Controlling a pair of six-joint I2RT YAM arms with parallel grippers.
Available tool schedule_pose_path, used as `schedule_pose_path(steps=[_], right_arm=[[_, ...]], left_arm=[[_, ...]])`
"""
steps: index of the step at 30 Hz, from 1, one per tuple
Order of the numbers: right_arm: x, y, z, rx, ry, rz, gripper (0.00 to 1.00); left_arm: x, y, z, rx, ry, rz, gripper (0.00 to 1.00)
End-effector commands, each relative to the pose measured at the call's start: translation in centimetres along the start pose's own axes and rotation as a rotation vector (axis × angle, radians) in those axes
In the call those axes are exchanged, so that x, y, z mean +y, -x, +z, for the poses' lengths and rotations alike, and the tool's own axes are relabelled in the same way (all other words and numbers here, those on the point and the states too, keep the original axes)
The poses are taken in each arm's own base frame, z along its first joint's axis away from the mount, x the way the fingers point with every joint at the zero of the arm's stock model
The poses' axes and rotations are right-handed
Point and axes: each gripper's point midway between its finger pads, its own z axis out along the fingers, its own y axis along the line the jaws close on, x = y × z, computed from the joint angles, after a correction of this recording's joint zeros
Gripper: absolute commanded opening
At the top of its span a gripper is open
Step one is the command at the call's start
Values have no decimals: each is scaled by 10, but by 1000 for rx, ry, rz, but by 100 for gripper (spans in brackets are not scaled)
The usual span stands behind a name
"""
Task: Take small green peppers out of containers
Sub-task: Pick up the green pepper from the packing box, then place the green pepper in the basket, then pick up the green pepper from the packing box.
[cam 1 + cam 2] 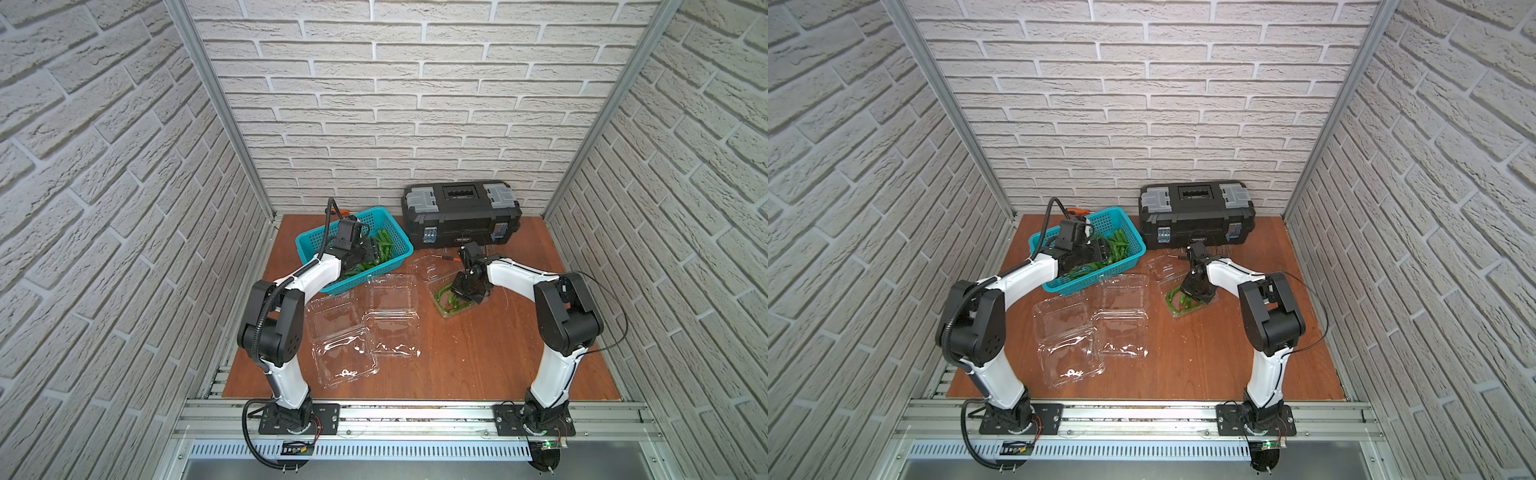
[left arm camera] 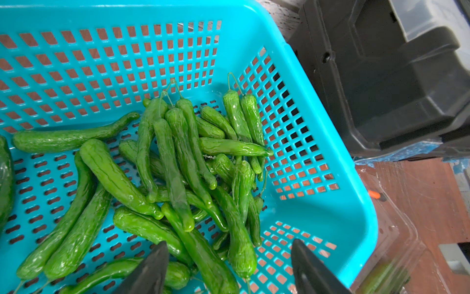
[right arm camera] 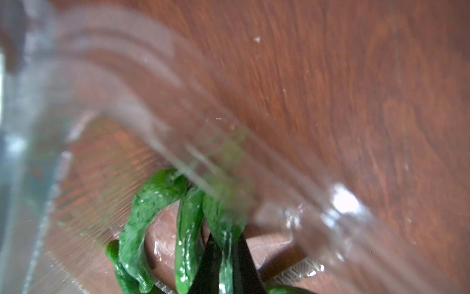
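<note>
With my right jaws clamped on a glossy pepper (image 3: pixel 223 229) in the clear box (image 1: pixel 448 312) near the toolbox (image 1: pixel 461 216), left jaws apart, lifting could drag the flimsy box or let the pepper slip.

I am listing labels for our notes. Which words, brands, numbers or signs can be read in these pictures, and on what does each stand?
No text can be read.
On the black toolbox, a small pale badge on the front wall: too small and blurred to read.
On the teal basket, the clear containers and the small green peppers: no lettering shows.
</note>
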Motion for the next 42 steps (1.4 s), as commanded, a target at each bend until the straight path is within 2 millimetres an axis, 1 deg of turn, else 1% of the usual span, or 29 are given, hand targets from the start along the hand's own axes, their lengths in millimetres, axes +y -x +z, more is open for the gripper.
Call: schedule_pose_path(steps=[1,3,4,7,8,9,10,12,13,15,17,18,19,21,23,24,25,26,29,31,32,34,37,39,42], right_arm=[[12,2,-35,-70,50,-46,4],[25,6,-55,-115,95,-89,5],[35,8,-65,-135,125,-114,5],[73,8,-91,-173,220,-204,5],[88,9,-98,-185,259,-231,5],[110,10,-105,-194,315,-262,6],[128,12,-109,-197,362,-281,6],[169,14,-117,-183,474,-321,6],[197,16,-126,-179,559,-351,7],[238,15,-139,-165,695,-400,10],[267,13,-142,-142,812,-427,18],[278,13,-145,-137,860,-431,22],[283,14,-146,-140,885,-424,26],[280,19,-141,-159,861,-400,31],[268,22,-136,-189,807,-392,32],[259,21,-133,-202,770,-391,32],[249,21,-127,-210,731,-393,32],[242,20,-136,-237,721,-399,32],[204,18,-127,-270,591,-377,31],[173,16,-116,-287,481,-358,30],[156,16,-111,-296,420,-338,30],[114,17,-99,-313,252,-275,30],[67,13,-85,-321,79,-236,30],[46,8,-75,-303,10,-207,31],[26,-2,-59,-250,-53,-186,31]], left_arm=[[-6,16,-5,-56,-12,-6,75],[-3,16,-6,-60,-1,-7,75],[-2,16,-6,-63,4,-8,75],[1,16,-6,-67,16,-20,75],[2,17,-7,-70,22,-24,76],[4,17,-8,-73,28,-27,76],[5,18,-9,-78,35,-28,76],[7,19,-10,-84,49,-33,76],[9,19,-11,-86,57,-37,76],[11,20,-14,-93,67,-38,76],[14,20,-17,-98,80,-38,76],[15,20,-18,-100,84,-38,76],[15,19,-19,-100,89,-37,76],[17,18,-19,-99,96,-38,76],[18,16,-18,-91,101,-41,77],[19,14,-17,-86,104,-45,77],[20,14,-16,-83,104,-49,78],[20,12,-15,-80,105,-52,78],[21,10,-10,-70,105,-64,79],[19,8,-6,-61,99,-70,79],[19,7,-5,-56,98,-72,79],[19,3,-2,-47,99,-73,80],[19,-1,2,-35,101,-73,80],[18,-3,3,-27,100,-74,80],[19,-4,3,-23,102,-73,80]])
